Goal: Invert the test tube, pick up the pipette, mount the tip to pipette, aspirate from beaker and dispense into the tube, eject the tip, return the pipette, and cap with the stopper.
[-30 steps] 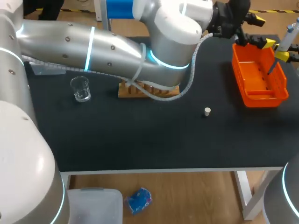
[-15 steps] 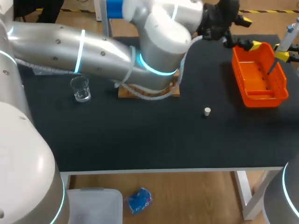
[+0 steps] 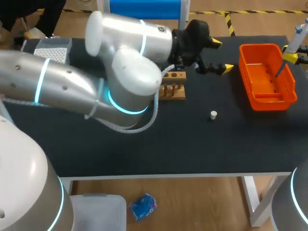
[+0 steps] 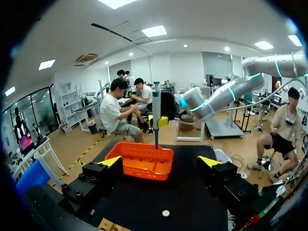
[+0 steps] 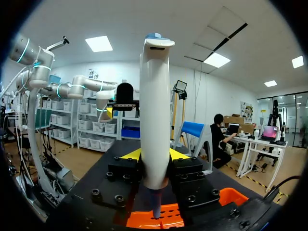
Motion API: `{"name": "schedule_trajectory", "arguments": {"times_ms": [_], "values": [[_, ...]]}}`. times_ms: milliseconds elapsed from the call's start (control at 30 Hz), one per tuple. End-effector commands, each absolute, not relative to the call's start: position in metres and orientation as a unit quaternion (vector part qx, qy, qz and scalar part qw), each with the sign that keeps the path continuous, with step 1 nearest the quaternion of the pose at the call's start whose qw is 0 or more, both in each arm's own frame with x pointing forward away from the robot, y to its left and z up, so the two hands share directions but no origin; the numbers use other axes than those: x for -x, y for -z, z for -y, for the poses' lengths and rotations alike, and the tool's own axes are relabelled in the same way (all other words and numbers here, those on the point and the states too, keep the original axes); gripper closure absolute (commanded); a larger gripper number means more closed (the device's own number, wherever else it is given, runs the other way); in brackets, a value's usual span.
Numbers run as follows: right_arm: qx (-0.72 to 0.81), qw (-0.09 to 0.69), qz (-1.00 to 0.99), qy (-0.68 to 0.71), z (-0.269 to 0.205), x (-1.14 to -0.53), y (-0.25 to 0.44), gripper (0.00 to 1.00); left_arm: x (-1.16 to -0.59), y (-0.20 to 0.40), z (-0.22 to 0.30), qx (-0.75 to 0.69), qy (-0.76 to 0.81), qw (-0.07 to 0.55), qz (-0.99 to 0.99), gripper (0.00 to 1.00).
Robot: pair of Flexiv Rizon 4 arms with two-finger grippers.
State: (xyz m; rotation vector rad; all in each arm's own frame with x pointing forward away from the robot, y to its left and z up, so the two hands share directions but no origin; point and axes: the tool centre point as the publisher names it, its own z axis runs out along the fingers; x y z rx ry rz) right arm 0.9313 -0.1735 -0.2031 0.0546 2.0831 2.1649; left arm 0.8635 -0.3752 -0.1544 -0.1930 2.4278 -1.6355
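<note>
Left end effector (image 3: 222, 55) between rack (image 3: 173, 87), bin (image 3: 269, 103)

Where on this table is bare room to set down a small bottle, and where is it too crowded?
Free: the wide strip of table between the stopper and the front edge, and the gap between the stopper and the orange basket. Crowded: around the wooden rack, where the left arm and its open claw hang over.
</note>
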Motion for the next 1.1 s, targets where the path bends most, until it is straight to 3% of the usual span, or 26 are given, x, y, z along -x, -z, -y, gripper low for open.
{"name": "schedule_trajectory", "arguments": {"times_ms": [33, 667, 1100], "values": [[-0.018, 0.068, -0.692, -0.718, 0.174, -0.931, 0.202, 1.00, -0.861, 0.156, 0.367, 0.062, 0.574, 0.104, -0.810, 0.00], [-0.018, 0.068, -0.692, -0.718, 0.174, -0.931, 0.202, 1.00, -0.881, 0.179, 0.338, 0.110, 0.559, 0.084, -0.817, 0.00], [-0.018, 0.068, -0.692, -0.718, 0.174, -0.931, 0.202, 1.00, -0.879, 0.202, 0.306, 0.032, 0.629, 0.113, -0.768, 0.00]]}}
